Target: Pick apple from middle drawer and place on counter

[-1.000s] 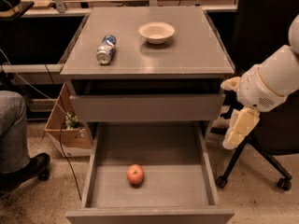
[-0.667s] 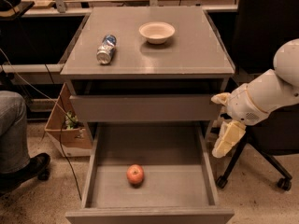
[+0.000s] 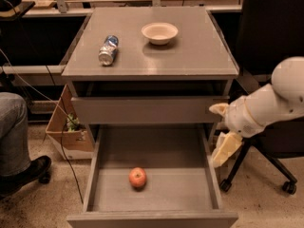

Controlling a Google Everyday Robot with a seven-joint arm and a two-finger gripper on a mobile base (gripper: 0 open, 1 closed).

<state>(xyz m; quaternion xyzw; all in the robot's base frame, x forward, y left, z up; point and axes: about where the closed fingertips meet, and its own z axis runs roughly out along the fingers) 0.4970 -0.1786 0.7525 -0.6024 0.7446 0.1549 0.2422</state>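
Gripper (image 3: 221, 137) just outside middle drawer (image 3: 166, 146) right wall, jaws spread, empty. Apple (image 3: 137, 177) round, front-left on drawer floor, walls well apart.

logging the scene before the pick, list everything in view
middle drawer: 1, grey, pulled open
apple: 1, red-orange, on middle drawer floor, near front
upper drawer: 1, grey, above middle drawer
counter: 1, grey, cabinet top
can: 1, silver-blue, counter's left
bowl: 1, beige, counter's back
cardboard box: 1, brown, floor left
chair: 1, black, far right
person's leg: 1, grey, left edge
arm: 1, white, from right
gripper: 1, pale yellow, by middle drawer's right wall
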